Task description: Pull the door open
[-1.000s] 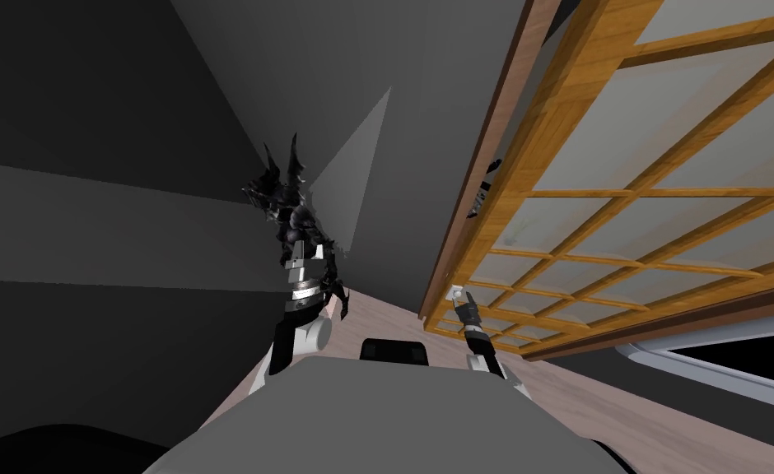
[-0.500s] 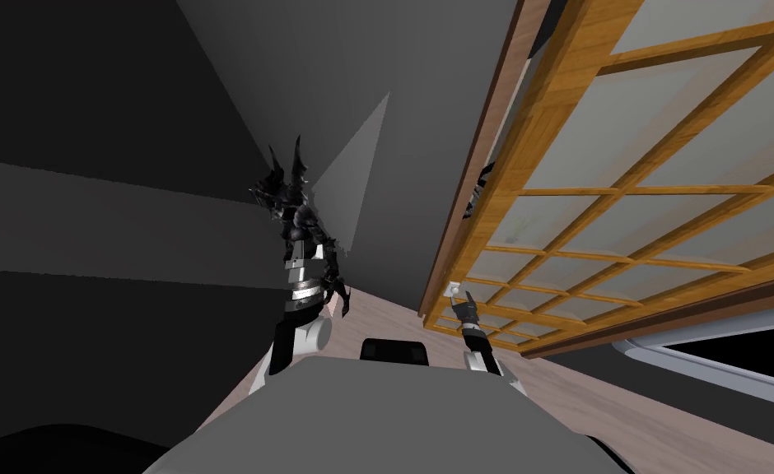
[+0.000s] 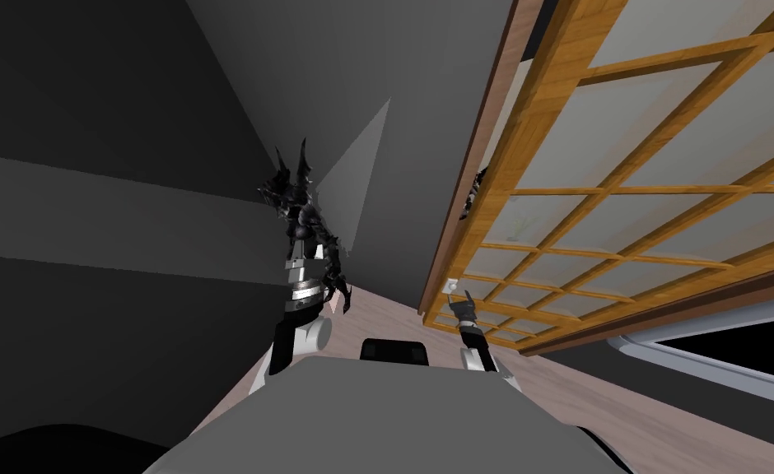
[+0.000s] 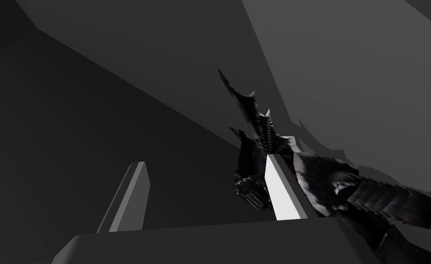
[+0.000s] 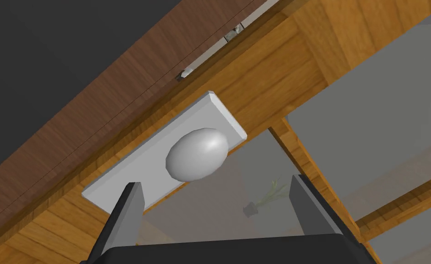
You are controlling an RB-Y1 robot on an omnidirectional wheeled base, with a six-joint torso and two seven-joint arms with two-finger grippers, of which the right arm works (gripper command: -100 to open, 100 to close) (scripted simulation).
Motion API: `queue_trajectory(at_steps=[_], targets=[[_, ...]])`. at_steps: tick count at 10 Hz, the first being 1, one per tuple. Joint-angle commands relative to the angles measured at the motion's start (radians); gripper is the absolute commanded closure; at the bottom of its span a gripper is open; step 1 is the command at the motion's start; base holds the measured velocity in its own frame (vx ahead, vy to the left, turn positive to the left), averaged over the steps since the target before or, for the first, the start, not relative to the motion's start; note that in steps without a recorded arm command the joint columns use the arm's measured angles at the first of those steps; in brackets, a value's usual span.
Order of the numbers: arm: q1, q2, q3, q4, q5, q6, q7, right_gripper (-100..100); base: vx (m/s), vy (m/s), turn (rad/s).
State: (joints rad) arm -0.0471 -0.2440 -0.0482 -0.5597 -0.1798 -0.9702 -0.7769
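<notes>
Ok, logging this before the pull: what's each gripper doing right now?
Left gripper: open, holding nothing.
Right gripper: open, with the grey oval door knob just beyond its fingertips, not gripped.

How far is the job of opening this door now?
Done: the right tool faces the knob, open. In hand: the grasp; the knob lies just beyond the fingertips, untouched. Left: grip it and pull; the door shows only a thin gap at the frame.
</notes>
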Motion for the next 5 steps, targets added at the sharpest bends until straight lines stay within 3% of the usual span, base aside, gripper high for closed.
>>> queue_trajectory(at_steps=[1, 5], targets=[[-0.009, 0.006, 0.011, 0.003, -0.021, 0.007, -0.050, -100, -0.080, -0.016, 0.036], [-0.020, 0.013, 0.027, 0.003, -0.049, 0.020, -0.149, -100, -0.052, -0.016, 0.018]])
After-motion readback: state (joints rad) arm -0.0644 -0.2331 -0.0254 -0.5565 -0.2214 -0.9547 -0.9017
